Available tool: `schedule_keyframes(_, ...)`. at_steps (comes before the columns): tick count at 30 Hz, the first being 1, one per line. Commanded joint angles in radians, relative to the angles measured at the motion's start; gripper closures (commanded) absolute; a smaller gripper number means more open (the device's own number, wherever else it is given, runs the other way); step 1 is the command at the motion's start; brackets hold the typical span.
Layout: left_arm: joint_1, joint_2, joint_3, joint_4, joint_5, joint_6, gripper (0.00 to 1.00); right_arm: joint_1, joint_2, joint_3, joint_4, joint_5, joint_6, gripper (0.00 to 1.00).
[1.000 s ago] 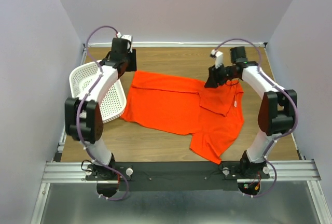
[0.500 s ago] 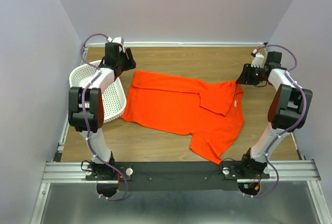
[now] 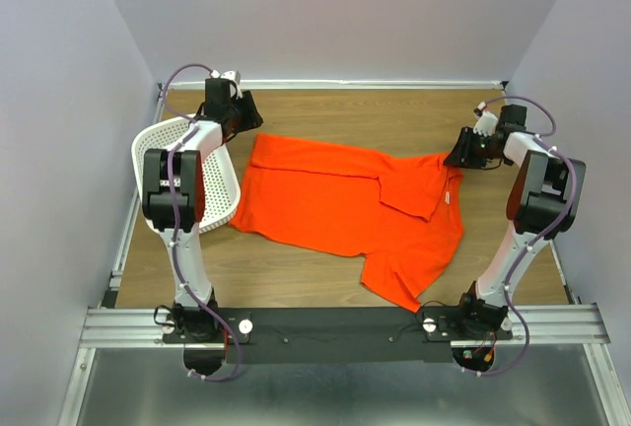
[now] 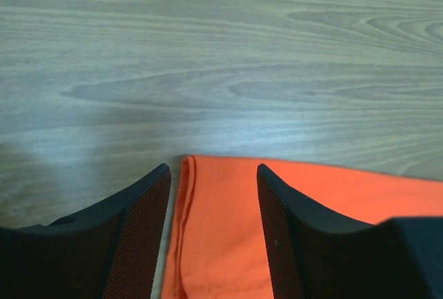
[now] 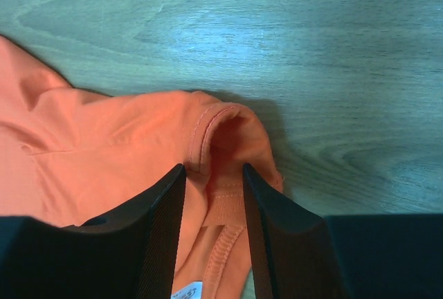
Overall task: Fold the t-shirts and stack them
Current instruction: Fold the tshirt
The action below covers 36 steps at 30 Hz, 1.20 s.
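The left gripper (image 4: 213, 178) holds its fingers (image 4: 138, 237) apart, one on each side of the t-shirt (image 4: 311, 202) hem corner. The right gripper (image 5: 213, 174) is also spread, around the collar fold. From above, the shirt lies mid-frame, unchanged, and the right gripper has moved slightly lower, to the shirt's upper right corner.

Place: we read this as a robot lab test cell | Evidence: plain walls (image 3: 335, 12) box in a wooden table (image 3: 375, 115) | Near edge: metal rail (image 3: 335, 319) carries left arm (image 3: 177, 199) and right arm (image 3: 532, 199)
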<state>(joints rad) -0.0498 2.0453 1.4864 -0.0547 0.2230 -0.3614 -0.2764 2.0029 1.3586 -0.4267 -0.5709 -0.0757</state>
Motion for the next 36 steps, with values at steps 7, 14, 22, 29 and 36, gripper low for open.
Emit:
schedule_keyframes(7, 0.002, 0.107, 0.094, -0.105, 0.009, 0.025, 0.41, -0.006, 0.014, 0.022, 0.023, -0.046, 0.019, 0.57)
schedule_keyframes(14, 0.002, 0.108, 0.091, -0.155, 0.032, 0.05, 0.46, -0.006, 0.023, 0.028, 0.025, -0.046, 0.019, 0.57)
schedule_keyframes(22, 0.002, 0.116, 0.087, -0.185, 0.064, 0.072, 0.53, -0.006, 0.03, 0.034, 0.025, -0.052, 0.017, 0.57)
schedule_keyframes(29, 0.002, 0.154, 0.115, -0.218, 0.105, 0.091, 0.64, -0.006, 0.033, 0.036, 0.025, -0.063, 0.02, 0.58)
schedule_keyframes(36, 0.002, 0.177, 0.144, -0.224, 0.137, 0.096, 0.83, -0.006, 0.039, 0.03, 0.023, -0.073, 0.02, 0.62)
